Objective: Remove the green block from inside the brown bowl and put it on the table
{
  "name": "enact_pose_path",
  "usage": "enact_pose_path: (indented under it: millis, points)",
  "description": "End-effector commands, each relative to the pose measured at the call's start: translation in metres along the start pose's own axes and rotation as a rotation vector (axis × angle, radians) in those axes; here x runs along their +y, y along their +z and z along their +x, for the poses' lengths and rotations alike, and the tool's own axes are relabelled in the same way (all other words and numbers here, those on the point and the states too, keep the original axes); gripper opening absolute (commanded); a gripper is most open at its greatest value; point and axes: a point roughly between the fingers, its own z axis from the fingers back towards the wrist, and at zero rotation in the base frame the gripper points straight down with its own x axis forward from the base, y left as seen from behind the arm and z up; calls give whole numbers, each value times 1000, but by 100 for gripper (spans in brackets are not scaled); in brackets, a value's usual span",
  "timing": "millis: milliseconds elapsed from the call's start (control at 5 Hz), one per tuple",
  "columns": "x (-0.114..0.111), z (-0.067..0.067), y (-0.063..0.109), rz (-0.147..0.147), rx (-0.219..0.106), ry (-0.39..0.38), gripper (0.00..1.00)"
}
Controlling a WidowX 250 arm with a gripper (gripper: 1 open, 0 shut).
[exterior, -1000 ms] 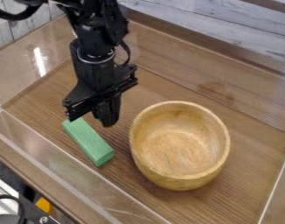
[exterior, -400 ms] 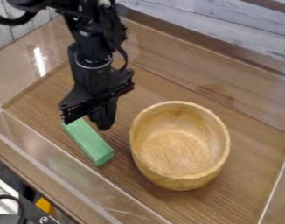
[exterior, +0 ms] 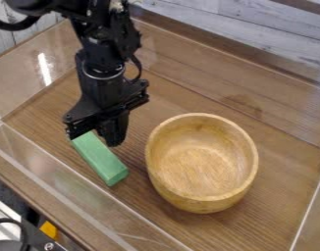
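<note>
I see the block lying flat on the tabletop, outside the bowl and just to its left. Its long axis runs diagonally: one end sits farther back and to the left, under the arm, and the other end comes nearer to me and to the right, toward the bowl's near-left side. A narrow strip of bare wood shows between that near end and the bowl's rim, so the two are close but apart.

My tool points straight down over the far end of the block. The fingers are apart, with a gap between them. I cannot tell from this angle whether the tips rest on the block's far end or only stand just over it, though that end is in plain view.

The bowl stands upright right of centre, and I can see only bare wood grain inside it. The black arm rises from the tool toward the far left corner. A low clear wall edges the tabletop along the near side.
</note>
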Motion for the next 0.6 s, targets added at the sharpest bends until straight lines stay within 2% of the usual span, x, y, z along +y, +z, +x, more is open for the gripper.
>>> enact_pose_path:
  millis: [0,400]
  points:
    - [-3,3,4,-18,-29,-29,0]
    - [0,5,-3,-2,-48,-80,0]
